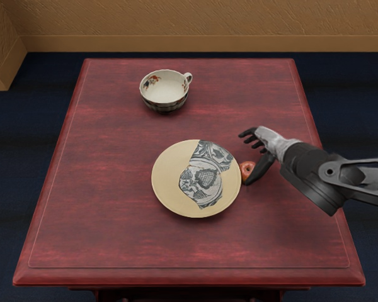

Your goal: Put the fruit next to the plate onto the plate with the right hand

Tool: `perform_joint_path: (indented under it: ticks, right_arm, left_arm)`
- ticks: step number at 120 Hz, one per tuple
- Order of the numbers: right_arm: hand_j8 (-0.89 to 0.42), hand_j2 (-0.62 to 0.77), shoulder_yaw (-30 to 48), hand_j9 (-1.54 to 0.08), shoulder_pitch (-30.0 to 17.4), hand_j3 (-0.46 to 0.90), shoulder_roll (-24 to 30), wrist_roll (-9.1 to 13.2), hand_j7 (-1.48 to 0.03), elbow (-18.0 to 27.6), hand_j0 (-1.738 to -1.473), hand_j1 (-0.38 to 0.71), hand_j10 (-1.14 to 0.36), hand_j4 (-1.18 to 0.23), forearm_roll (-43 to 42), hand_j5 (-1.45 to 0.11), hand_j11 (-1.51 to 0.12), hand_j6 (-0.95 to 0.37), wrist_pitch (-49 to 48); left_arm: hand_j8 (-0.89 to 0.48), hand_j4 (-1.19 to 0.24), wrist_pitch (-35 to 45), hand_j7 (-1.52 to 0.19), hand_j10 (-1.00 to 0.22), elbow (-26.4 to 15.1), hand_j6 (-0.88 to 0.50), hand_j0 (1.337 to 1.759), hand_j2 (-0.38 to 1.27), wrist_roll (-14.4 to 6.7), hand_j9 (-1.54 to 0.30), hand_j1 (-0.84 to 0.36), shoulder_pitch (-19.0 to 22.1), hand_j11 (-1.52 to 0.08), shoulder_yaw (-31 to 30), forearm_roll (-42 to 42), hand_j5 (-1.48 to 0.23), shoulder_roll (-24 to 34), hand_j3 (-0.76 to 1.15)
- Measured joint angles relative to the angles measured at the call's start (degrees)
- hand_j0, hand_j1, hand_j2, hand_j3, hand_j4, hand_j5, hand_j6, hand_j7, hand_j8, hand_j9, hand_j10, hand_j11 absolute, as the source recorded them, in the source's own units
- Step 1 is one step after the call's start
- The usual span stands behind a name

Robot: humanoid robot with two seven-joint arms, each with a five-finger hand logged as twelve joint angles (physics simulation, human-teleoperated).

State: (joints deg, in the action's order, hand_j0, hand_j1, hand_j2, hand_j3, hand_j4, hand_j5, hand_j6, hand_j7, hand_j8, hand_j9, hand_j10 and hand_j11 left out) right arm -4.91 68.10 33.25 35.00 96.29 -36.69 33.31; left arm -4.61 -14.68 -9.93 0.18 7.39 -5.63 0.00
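A small red fruit (246, 169) lies on the table just off the right rim of a cream plate (170, 179) with a grey patterned patch. My right hand (255, 154) reaches in from the right edge and hovers right beside the fruit. Its fingers (248, 134) are spread and hold nothing; the thumb sits close to the fruit's right side. The left arm does not show.
A white teacup (165, 90) with a floral print stands at the back of the dark red table (113, 239), far from the hand. The table's right edge lies under my forearm (327, 175).
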Motion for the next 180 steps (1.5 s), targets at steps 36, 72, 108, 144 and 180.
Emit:
perform_joint_path:
  ticks: [36,72,108,144,180]
  right_arm:
    - [-0.31,-0.06,-1.7,-0.40,0.0,0.00,0.1,0.0,-0.40,1.3,-1.658,0.02,-0.31,-0.31,0.0,-0.40,-0.40,-0.31,1.3]
    - [-0.33,-0.06,-2.0,-0.42,-0.1,0.00,-0.4,0.0,-0.42,1.5,-1.658,0.04,-0.33,-0.33,0.1,-0.42,-0.42,-0.33,1.7]
    - [-0.35,-0.07,-2.2,-0.45,-0.1,0.00,-0.4,0.0,-0.45,1.5,-1.658,0.07,-0.35,-0.35,0.0,-0.45,-0.45,-0.35,1.7]
    - [-0.38,0.00,-3.8,-0.72,-0.1,0.00,-1.9,0.0,-0.72,1.4,-1.657,0.29,-0.46,-0.45,-0.2,-0.80,-0.72,-0.51,1.8]
    - [-0.43,0.45,-2.3,-1.06,0.0,0.00,0.5,0.0,-1.04,1.4,-1.653,0.30,-0.56,-0.63,-0.1,-0.95,-1.09,-0.58,1.7]
  left_arm:
    - [-0.01,-0.01,0.0,-0.01,-0.01,0.0,-0.01,1.658,0.00,0.0,-0.01,0.34,0.0,-0.01,0.0,0.0,-0.01,0.0,0.00]
    - [-0.01,-0.01,0.0,-0.01,-0.01,0.0,-0.01,1.658,0.00,0.0,-0.01,0.34,0.0,-0.01,0.0,0.0,-0.01,0.0,0.00]
    - [-0.01,-0.01,0.0,-0.01,-0.01,0.0,-0.01,1.658,0.00,0.0,-0.01,0.34,0.0,-0.01,0.0,0.0,-0.01,0.0,0.00]
    - [-0.01,-0.01,0.0,-0.01,-0.01,0.0,-0.01,1.658,0.00,0.0,-0.01,0.34,0.0,-0.01,0.0,0.0,-0.01,0.0,0.00]
    - [-0.01,-0.01,0.0,-0.01,-0.01,0.0,-0.01,1.658,0.00,0.0,-0.01,0.34,0.0,-0.01,0.0,0.0,-0.01,0.0,0.00]
